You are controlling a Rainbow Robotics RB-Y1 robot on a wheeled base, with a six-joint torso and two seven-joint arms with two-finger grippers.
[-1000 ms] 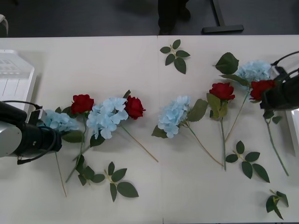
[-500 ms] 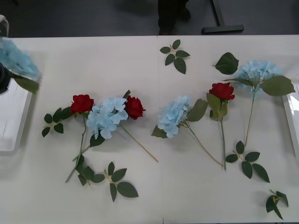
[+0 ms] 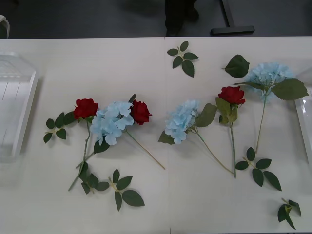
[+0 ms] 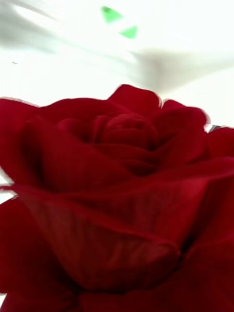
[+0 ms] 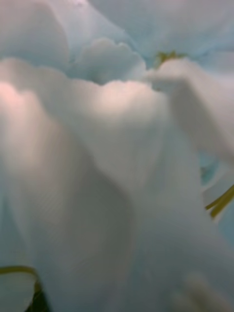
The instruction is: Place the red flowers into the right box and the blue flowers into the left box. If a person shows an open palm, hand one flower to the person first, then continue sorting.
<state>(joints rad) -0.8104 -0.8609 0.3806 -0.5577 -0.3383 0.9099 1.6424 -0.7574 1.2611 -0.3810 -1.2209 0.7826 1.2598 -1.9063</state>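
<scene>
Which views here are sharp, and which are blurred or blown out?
Front view: sharp and evenly lit, table pale. Right wrist view: a red rose up close, soft, background blown out white. Left wrist view: blue flower petals close up, badly out of focus.

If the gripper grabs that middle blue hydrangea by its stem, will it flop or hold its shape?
The blue hydrangea would probably droop head-first: its big petal cluster sits on a thin stem. It looks light, so a gentle grip should do. The broad leaf touches the neighbouring red rose plant's leaves and might drag it.
</scene>
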